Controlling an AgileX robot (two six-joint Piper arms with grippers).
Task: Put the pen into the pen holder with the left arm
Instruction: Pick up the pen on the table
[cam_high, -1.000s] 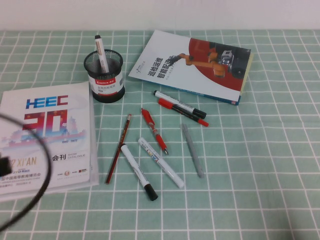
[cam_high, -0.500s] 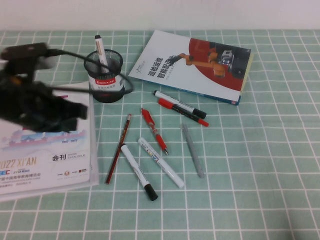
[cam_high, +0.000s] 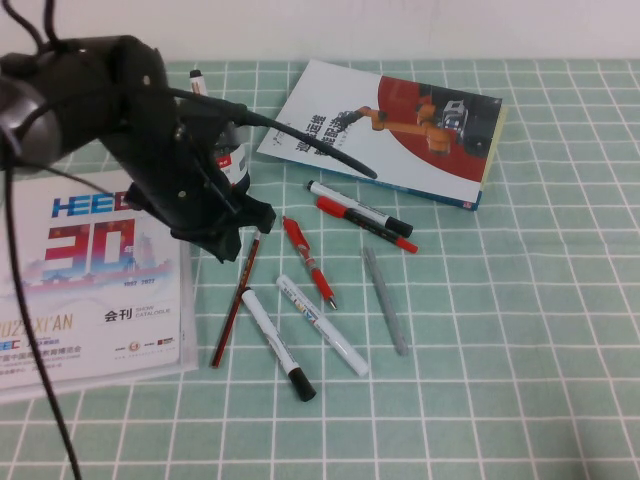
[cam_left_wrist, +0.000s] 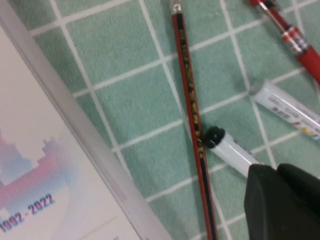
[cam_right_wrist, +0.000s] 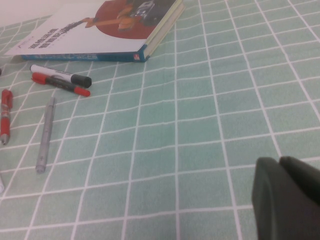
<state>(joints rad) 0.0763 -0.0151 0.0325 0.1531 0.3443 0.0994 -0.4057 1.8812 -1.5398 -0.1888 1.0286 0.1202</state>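
The pen (cam_high: 236, 300) is a thin dark-red stick lying on the green checked cloth; in the left wrist view (cam_left_wrist: 190, 115) it runs lengthwise just beside my gripper. My left gripper (cam_high: 228, 243) hangs low over the pen's far end, shut and empty (cam_left_wrist: 276, 167). The left arm (cam_high: 150, 130) covers most of the pen holder (cam_high: 236, 160); only part of its red-and-white label and a white pen (cam_high: 195, 78) standing in it show. My right gripper (cam_right_wrist: 279, 161) is shut and empty above bare cloth, outside the high view.
A plastic-sleeved booklet (cam_high: 90, 280) lies left of the pen, a robot book (cam_high: 400, 130) at the back. A red click pen (cam_high: 305, 260), two white markers (cam_high: 320, 325), a grey pen (cam_high: 385, 300) and red and black markers (cam_high: 360, 215) lie to the right.
The left arm has swung in from the left over the booklet and in front of the pen holder; its gripper now hangs over the pen's far end. The pens have not moved.
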